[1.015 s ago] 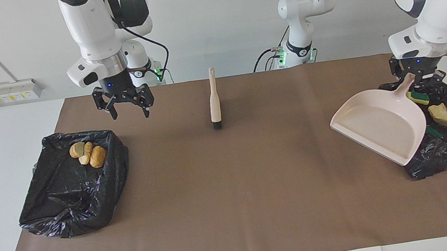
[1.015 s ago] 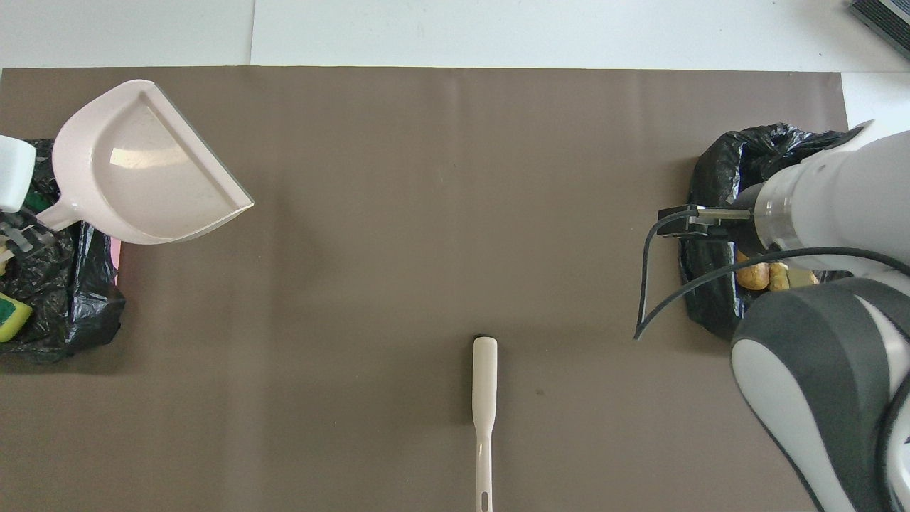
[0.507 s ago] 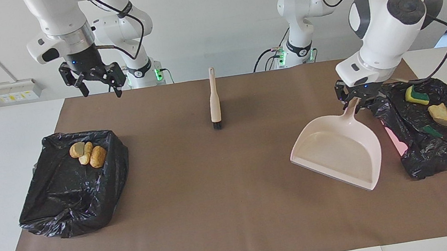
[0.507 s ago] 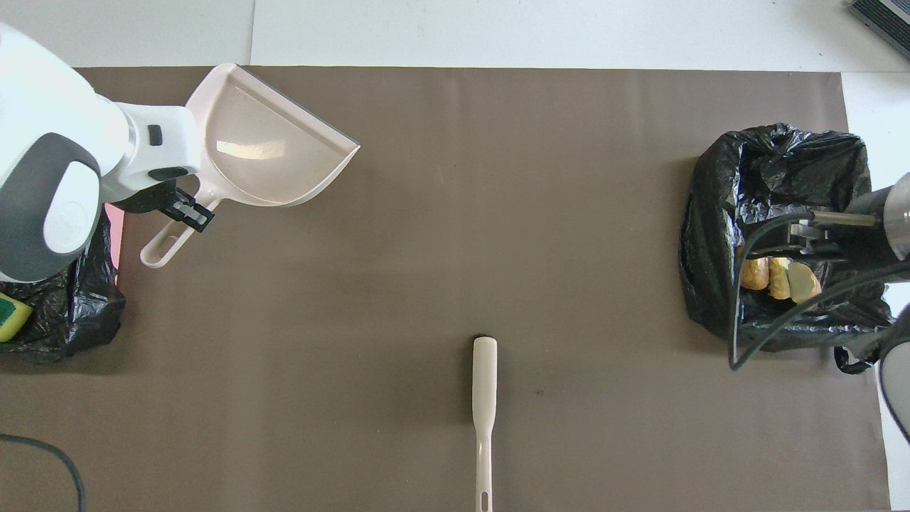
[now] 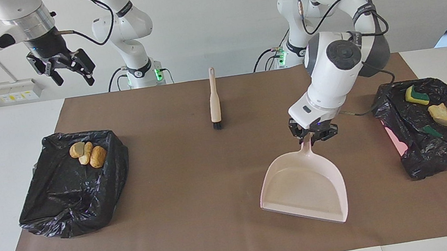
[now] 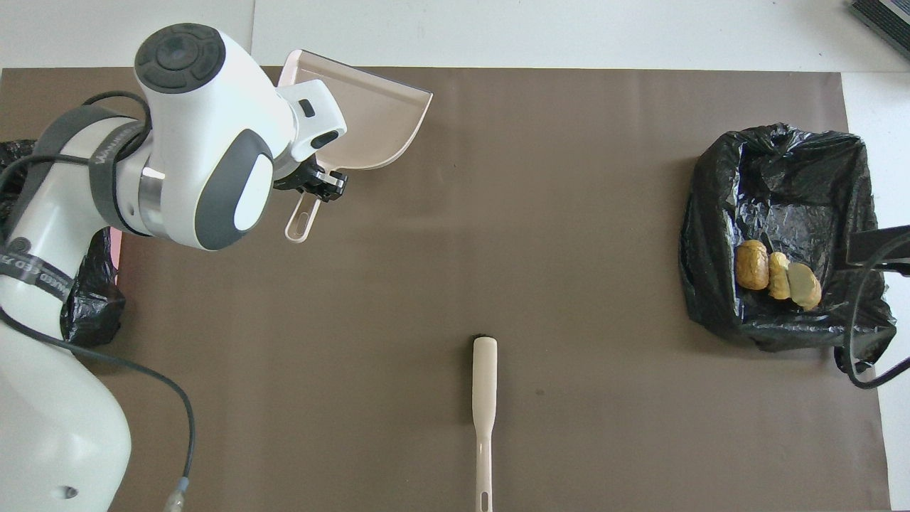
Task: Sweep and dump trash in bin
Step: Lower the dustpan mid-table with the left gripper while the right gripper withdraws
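Facing view: left gripper, clamped on the pale pink plastic dustpan, has swung it from four o'clock toward centre. Right gripper has lifted away, jaws wide, so dumping looks finished.

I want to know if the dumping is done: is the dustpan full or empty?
Empty. The dustpan, held by its handle in the left gripper, shows only its bare pale inside; no scraps lie in it.

The left gripper is squeezing the handle of the pink dustpan over the brown mat. The right gripper is hanging open, high up. Pastries are sitting in one black bag, and sponges are sitting in the other.
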Controlling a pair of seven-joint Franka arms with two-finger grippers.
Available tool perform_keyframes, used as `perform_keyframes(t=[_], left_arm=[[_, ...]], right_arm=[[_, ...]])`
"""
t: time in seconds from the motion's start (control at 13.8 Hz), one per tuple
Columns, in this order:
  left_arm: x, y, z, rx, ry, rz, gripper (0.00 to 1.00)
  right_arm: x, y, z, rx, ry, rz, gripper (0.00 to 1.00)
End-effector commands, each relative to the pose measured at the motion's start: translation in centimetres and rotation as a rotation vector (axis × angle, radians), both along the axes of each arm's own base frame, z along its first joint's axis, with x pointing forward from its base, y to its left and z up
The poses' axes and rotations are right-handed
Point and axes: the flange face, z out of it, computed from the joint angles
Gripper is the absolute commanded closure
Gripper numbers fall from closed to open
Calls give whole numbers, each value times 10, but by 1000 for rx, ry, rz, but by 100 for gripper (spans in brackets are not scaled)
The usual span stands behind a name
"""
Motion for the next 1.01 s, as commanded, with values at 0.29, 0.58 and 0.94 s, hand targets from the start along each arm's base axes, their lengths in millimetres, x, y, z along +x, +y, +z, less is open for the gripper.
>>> perform_keyframes(t=[0.29, 0.58, 0.94], left_arm=[[-11, -115, -39, -50, -32, 107, 100], [-22, -180, -79, -69, -38, 189, 100], [-39, -198, -94, -113, 40, 212, 100]], right_arm=[[-6, -18, 4, 13, -11, 51, 0], [-4, -16, 5, 11, -19, 60, 0], [-4, 0, 5, 16, -14, 82, 0]])
